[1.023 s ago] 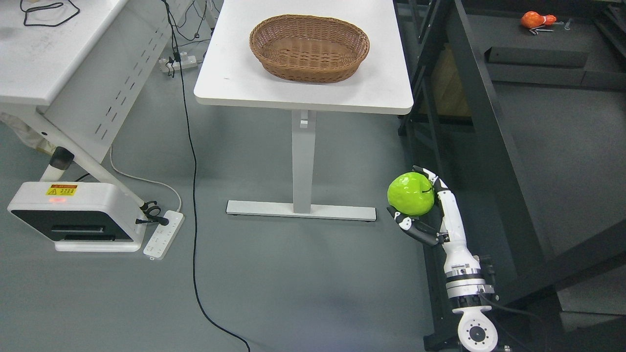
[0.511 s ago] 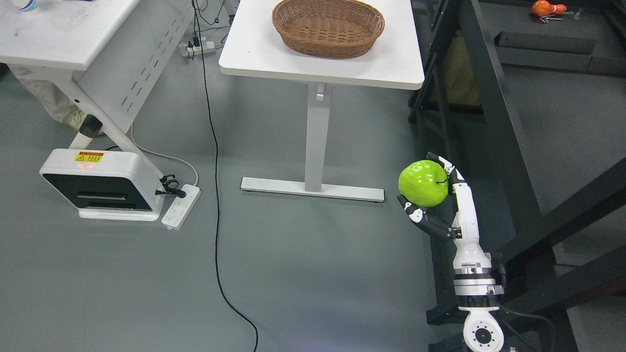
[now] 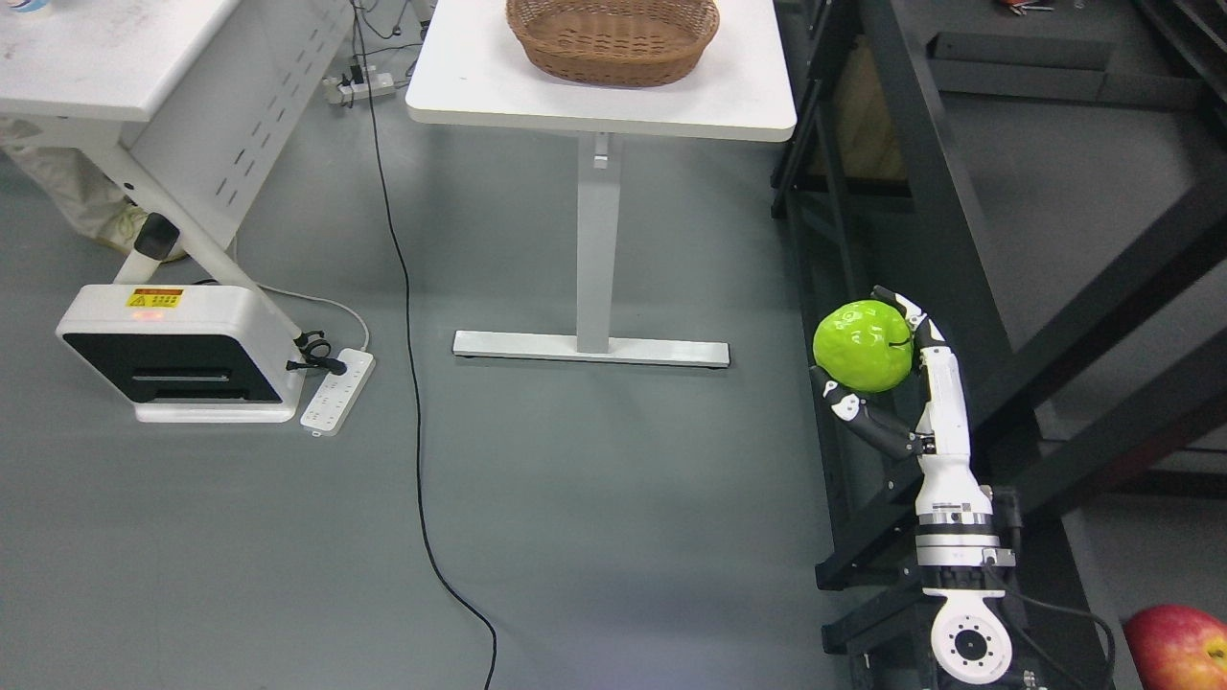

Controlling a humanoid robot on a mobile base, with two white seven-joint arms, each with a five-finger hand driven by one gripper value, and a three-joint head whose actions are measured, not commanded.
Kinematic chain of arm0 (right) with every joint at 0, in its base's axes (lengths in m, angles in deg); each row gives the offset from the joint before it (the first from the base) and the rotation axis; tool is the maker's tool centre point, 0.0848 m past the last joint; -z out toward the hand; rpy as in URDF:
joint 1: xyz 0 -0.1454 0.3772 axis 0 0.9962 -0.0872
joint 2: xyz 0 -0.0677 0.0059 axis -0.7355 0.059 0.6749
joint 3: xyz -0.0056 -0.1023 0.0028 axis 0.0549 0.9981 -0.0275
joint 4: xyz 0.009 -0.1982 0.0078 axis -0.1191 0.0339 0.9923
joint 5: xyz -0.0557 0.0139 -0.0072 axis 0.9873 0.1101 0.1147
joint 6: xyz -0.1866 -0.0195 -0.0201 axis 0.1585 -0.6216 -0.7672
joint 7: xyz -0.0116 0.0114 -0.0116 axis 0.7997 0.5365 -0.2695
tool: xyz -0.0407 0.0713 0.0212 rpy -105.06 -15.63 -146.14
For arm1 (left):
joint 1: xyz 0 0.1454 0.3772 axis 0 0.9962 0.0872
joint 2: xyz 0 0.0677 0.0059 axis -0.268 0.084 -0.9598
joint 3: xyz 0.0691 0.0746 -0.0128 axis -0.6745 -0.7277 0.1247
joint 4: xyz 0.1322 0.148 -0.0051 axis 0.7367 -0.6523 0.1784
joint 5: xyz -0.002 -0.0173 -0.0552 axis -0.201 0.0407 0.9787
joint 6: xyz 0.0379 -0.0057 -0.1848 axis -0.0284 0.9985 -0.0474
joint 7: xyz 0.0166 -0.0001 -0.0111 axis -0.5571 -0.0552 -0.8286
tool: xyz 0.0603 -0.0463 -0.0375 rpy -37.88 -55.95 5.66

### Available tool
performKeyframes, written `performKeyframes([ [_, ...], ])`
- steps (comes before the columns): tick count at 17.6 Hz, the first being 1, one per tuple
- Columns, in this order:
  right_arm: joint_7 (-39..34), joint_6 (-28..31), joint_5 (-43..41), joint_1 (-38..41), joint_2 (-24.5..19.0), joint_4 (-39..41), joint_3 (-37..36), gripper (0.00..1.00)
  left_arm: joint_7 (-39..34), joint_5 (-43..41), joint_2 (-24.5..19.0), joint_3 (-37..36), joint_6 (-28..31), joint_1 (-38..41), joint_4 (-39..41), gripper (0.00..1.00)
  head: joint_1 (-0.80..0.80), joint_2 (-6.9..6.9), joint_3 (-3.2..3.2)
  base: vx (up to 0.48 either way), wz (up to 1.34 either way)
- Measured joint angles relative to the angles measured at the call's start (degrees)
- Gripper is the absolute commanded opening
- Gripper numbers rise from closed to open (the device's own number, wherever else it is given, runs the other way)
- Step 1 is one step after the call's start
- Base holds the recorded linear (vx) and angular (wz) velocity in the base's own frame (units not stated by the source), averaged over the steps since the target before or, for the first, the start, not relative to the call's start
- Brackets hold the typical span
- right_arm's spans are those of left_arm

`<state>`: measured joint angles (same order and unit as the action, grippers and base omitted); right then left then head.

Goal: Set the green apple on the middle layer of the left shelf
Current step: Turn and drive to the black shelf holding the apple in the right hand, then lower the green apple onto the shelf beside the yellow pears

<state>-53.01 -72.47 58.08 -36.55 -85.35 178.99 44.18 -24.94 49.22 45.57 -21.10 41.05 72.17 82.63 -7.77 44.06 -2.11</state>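
The right hand grips the green apple, fingers curled around it, above the floor beside the black shelf frame. A red apple shows at the lower right corner.

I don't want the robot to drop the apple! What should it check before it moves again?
1. Is the green apple held? The right hand has a finger over the top and a thumb under it: ok.
2. Is the apple whole? No dents show: ok.
3. Is the black shelf close? Its frame stands right beside the hand: ok.
4. Can we see which layer is the middle one? Only beams and gray boards show: cannot tell.
5. Is the way free? A slanted beam crosses just right of the hand: not ok.
6. Is the black cable out of the way? It lies far left on the floor: ok.
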Motion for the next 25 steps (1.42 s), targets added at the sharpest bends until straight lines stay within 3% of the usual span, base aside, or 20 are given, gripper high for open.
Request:
performKeyframes([
  [11,-0.09,0.35,-0.05,-1.28,0.0,0.37,-3.2,0.0,0.0,0.0,0.0,0.0,0.19,0.0,0.0,1.0,0.0,0.0,0.0,-0.08,-0.52],
  [25,-0.3,6.06,-0.01,-2.95,1.84,0.49,-7.22,0.0,0.0,0.0,0.0,0.0,0.37,-0.02,0.0,1.0,0.0,0.0,0.0,-0.007,-0.89],
])
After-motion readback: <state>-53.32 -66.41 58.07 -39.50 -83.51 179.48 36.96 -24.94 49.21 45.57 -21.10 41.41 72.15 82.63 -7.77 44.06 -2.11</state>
